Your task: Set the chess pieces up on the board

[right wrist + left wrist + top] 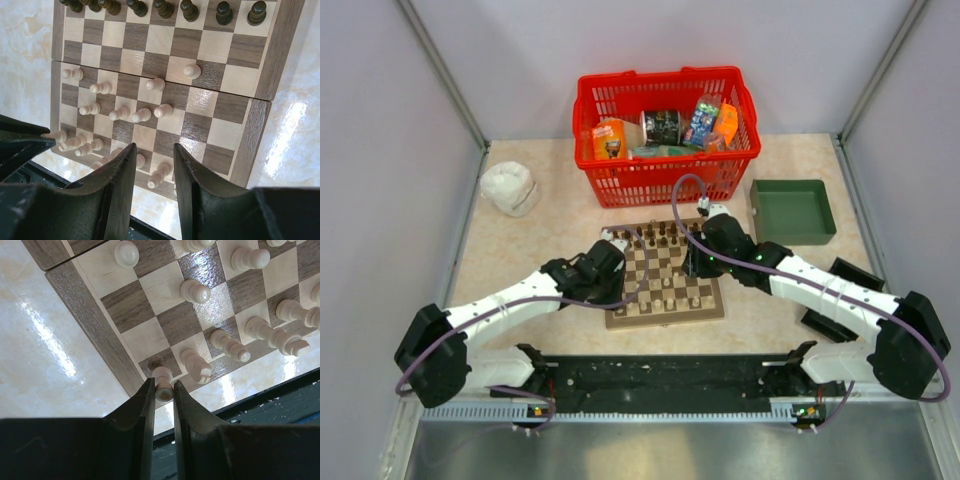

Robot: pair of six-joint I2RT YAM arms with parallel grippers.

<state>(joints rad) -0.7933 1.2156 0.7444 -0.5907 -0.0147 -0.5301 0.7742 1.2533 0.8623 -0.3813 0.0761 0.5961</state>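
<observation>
Pale wood sits between the fingers of my left gripper (163, 392): a pale rook (162, 382), pinched from both sides, with the two dark jaws drawn in close around it. It is over the dark square at the edge of the board (95, 325), hard against the board's plain border strip. Whether its foot touches the square I cannot tell. Just beside it on the board stands another of the pale pieces (196, 365), and more lean across the squares beyond.

My right gripper (154, 155) is partly open and grasps nothing. Its jaws hang above the board's near rows, with bare squares and a pale piece or two showing in the gap between them. Past my right fingertips the pale pieces stand loosely over the near half of the board, some crowded at its near left corner and three well out toward the middle. The dark pieces (165, 7) line the board's far row, upright and side by side.

Beyond the board's far edge sits a red shopping basket (665, 135) holding packets and a can. A green tray (792, 210) lies off the board's far right corner, and a white crumpled cloth (510, 188) well off its far left.
</observation>
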